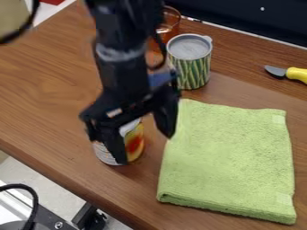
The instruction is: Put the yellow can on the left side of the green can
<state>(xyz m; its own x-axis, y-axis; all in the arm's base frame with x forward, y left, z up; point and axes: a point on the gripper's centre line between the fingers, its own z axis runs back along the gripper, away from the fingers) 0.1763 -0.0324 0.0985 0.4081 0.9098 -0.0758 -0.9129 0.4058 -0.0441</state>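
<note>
Spread wide, the hand (146, 149) hangs low over the yellow can (135, 142), its two fingers well apart. One finger crosses in front of the can and hides part of its side; the other hangs beside it, on the side toward the green cloth (228, 157). Whether either finger touches the can cannot be told. The yellow can stands upright near the desk's (42, 103) lower-left edge, its label yellow and red on the side toward the cloth.

Well apart from it, nearer the desk's far edge, the green can (190, 67) stands upright, with a pale grey top and a small tab at its rim. Just behind it is an amber glass (171, 22), partly covered by the arm (120, 67), which comes in from the top of the view.

The cloth lies flat on the desk, folded along its near side, with its upper-left corner just below the green can. Off to the right, near the far edge, a knife (296, 74) with a yellow handle lies with its blade toward the green can.
</note>
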